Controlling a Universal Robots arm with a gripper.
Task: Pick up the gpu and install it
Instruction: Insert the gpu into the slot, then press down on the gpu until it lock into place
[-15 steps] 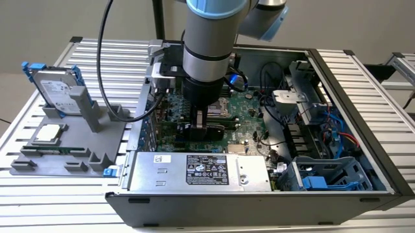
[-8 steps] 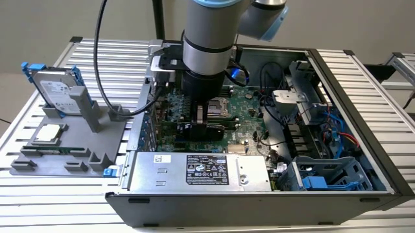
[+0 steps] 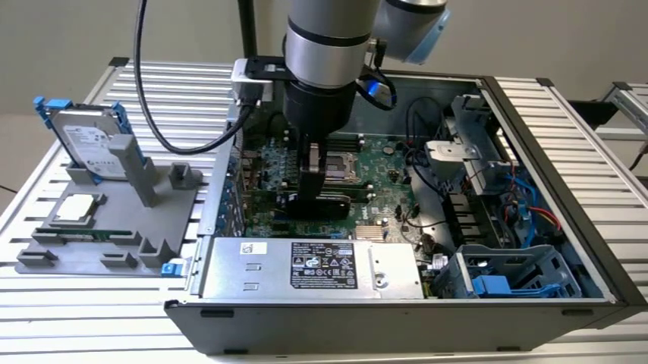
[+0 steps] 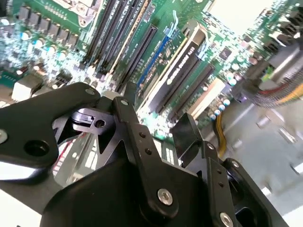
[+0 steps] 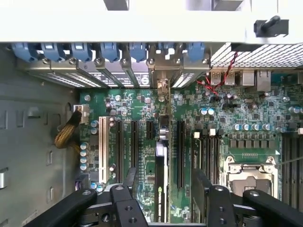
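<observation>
A robot arm reaches down into an open computer case. Its black gripper hangs just above the green motherboard. The fingers stand spread apart on either side of the gpu, which sits upright on its edge in an expansion slot directly below the gripper; whether the fingers touch the card cannot be told. Off to the gripper's side, outside the case, a grey holder carries a hard drive.

The gpu stands on edge in a motherboard slot — bracket toward the rear.
</observation>
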